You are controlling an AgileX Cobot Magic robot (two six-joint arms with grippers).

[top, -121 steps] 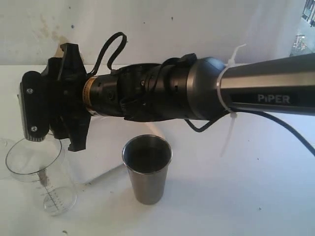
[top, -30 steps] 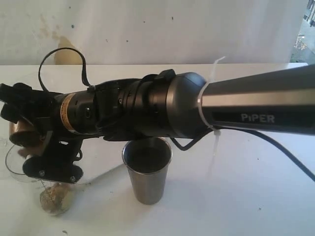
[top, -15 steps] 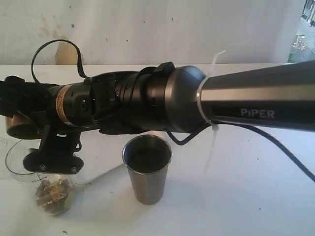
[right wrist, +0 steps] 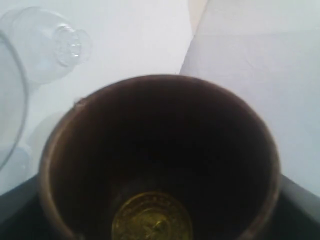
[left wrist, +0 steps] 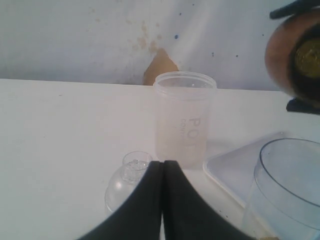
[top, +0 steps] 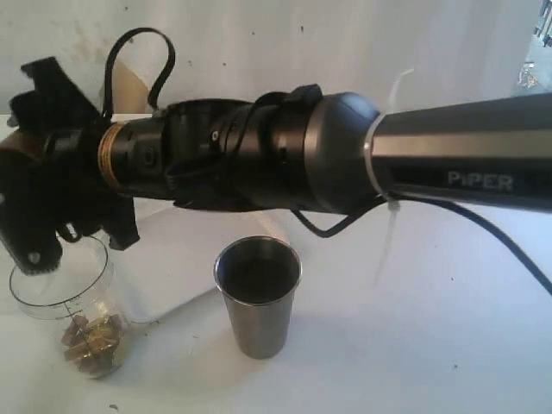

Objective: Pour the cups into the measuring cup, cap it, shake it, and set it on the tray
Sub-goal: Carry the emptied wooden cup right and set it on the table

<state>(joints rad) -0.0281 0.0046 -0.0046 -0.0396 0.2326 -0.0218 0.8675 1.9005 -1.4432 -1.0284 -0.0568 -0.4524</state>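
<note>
The brown wooden cup (right wrist: 160,150) fills the right wrist view; my right gripper (top: 30,172) holds it, above and slightly behind the measuring cup (top: 60,297). Only a gold disc (right wrist: 152,217) shows in the wooden cup's dark bottom. The clear measuring cup holds brown pieces (top: 90,338) at its bottom. The steel tumbler (top: 257,293) stands upright near the front, under the right arm. The white tray (left wrist: 240,172) lies behind the measuring cup. My left gripper (left wrist: 163,172) is shut and empty, well above the table.
A frosted plastic cup (left wrist: 184,117) with faint lettering stands behind the tray's corner. A clear dome-shaped lid (left wrist: 127,177) lies on the table just beyond the left fingertips. The right arm (top: 362,159) spans the scene above the tumbler.
The right gripper tipped the wooden cup over the measuring cup, and brown pieces dropped in. It has now rolled back and risen. The tumbler has not moved.
</note>
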